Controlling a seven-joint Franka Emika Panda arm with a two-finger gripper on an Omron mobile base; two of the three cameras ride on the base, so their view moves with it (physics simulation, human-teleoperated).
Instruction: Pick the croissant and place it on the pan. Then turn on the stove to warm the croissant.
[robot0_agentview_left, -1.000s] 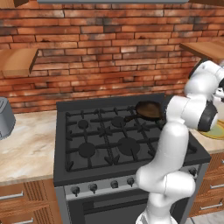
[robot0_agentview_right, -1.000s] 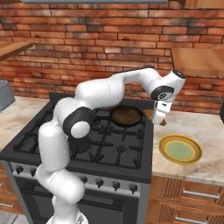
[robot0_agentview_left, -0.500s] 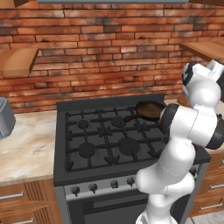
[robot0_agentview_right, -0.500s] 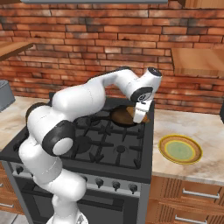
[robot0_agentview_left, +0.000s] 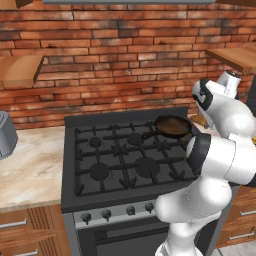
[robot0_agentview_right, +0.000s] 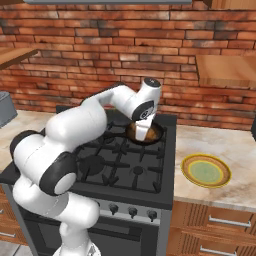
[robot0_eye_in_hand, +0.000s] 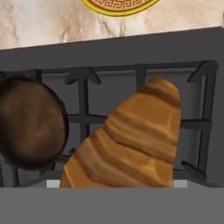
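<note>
the stove (robot0_agentview_left: 125, 160) takes up the middle of the counter, black, with iron grates and a row of knobs (robot0_agentview_right: 131, 212) along its silver front. the white arm reaches from the base over the right-hand burners. the plate (robot0_agentview_right: 205, 170) lies on the counter to the right of the stove, well apart from the pan. the pan (robot0_agentview_left: 172, 126) sits on the back right burner, its inside bare in the hand view. the gripper (robot0_agentview_right: 142, 131) hangs over that corner of the stove, closed on the croissant (robot0_eye_in_hand: 131, 140), which rises between the jaws in the hand view and hides the fingertips. in that view the croissant hangs over the grate beside the pan, not over it.

the carry looks nearly done, with the drop still to come and the knob after that. the main risk is an early release: from where it hangs, the croissant would land on the grate or strike the pan rim and roll off. the croissant is lumpy and held at one end, so it could twist or slip in the jaws during a fast swing. a low approach could knock the pan off its burner. later, a turn of the wrong knob would light a burner with no pan on it.
</note>
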